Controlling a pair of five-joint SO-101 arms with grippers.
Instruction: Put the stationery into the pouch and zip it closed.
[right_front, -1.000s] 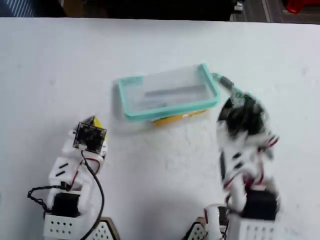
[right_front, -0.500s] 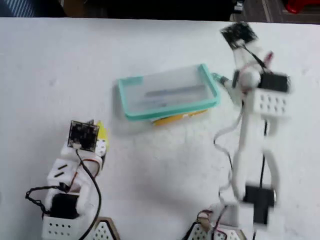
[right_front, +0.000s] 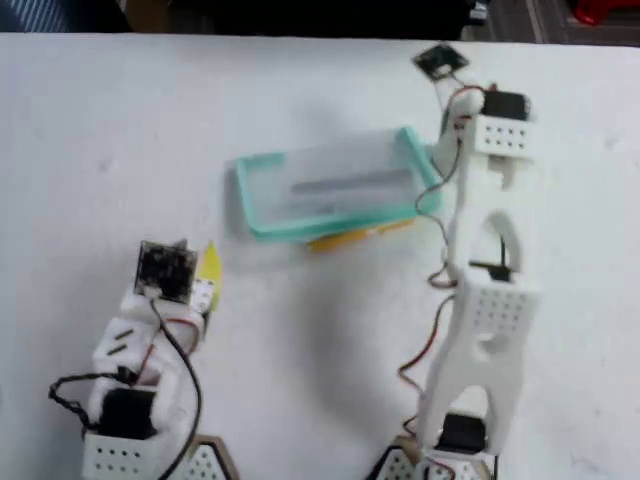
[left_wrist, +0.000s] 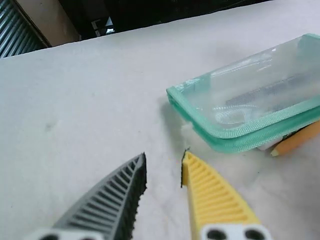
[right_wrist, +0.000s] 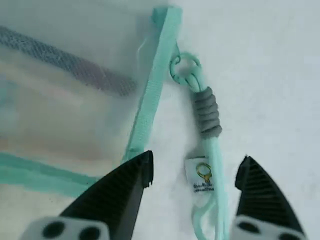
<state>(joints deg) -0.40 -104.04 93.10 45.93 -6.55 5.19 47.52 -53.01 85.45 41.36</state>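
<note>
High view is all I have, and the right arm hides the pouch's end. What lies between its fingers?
Observer: The right gripper is open, its jaws either side of the mint cord tied to the pouch corner.
Operator: And the yellow streak under the pouch?
Observer: It looks like an orange pencil poking out beneath the pouch's edge.
Operator: Left gripper?
Observer: The left gripper is open above bare table, apart from the pouch.

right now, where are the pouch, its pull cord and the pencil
pouch (right_front: 330, 185), high view, clear top face
pull cord (right_wrist: 207, 114), right wrist view, grey wrapped part
pencil (left_wrist: 296, 142), left wrist view, orange shaft poking out from under the pouch
</note>
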